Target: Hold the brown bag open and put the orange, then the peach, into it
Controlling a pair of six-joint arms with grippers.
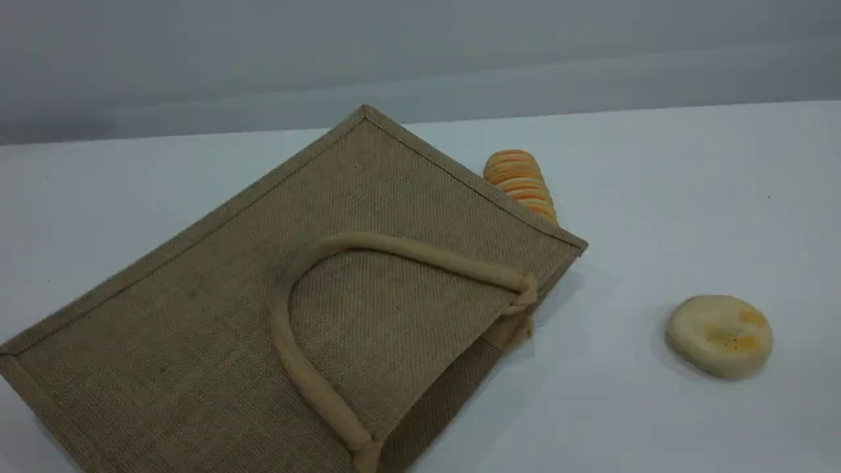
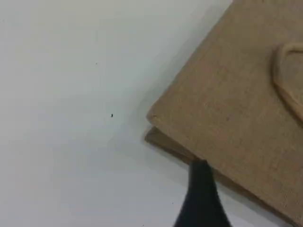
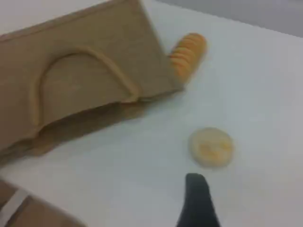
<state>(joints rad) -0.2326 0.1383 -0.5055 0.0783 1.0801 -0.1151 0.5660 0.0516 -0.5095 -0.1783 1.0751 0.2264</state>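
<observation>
The brown bag lies flat on the white table, its mouth facing the lower right. One beige handle rests in an arch on its top face. The left wrist view shows a corner of the bag, with my left gripper high above the table; only one dark fingertip shows and nothing is held. In the right wrist view my right gripper hangs over bare table, short of the bag, holding nothing. The orange and the peach are out of view.
An orange-striped bread roll stands behind the bag's far right edge. A pale yellow disc lies on the table at the right, ahead of and well below the right fingertip. A brown object fills the right wrist view's lower left corner.
</observation>
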